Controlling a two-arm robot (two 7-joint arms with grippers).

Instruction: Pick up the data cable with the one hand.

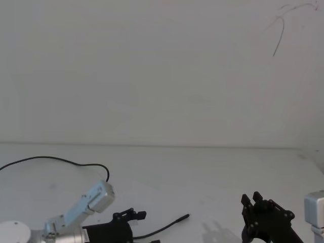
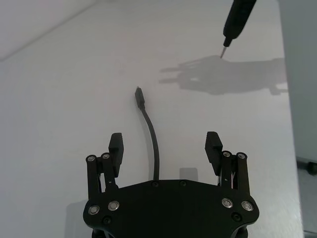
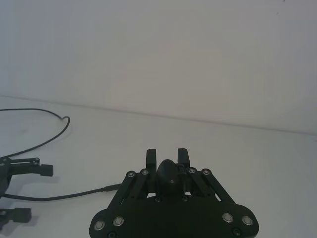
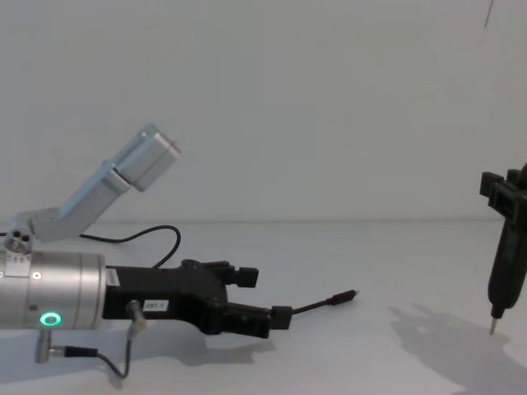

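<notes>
Nearest of all is the silver cylinder [image 4: 49, 280] of the left arm, its green ring light [image 4: 51, 319] glowing and a grey wire [image 4: 123, 362] looping beneath it. Ahead of that, the left hand [image 4: 265, 296] sits low over the white desk [image 1: 212, 172] at the near left. It is released, its two black fingers [image 2: 116, 144] standing wide apart. The data cable [image 2: 151, 131] lies flat on the desk, running out from under the hand's body and between the fingers, touching neither. Its small plug [image 2: 140, 96] rests just past the fingertips, pointing right. Well apart on the near right, the right hand [image 3: 167, 156] is clenched on a slim black pen-shaped tool [image 4: 502, 276]. The tool hangs point down, close over the desk, with its shadow [image 4: 436, 329] spread between it and the plug. Whether the tip touches the surface I cannot tell. On the far left a second thin black cord [image 1: 55, 159] curls across the desk behind a pale metal arm link [image 4: 123, 177]. A plain white wall [image 1: 152, 76] stands at the back.
</notes>
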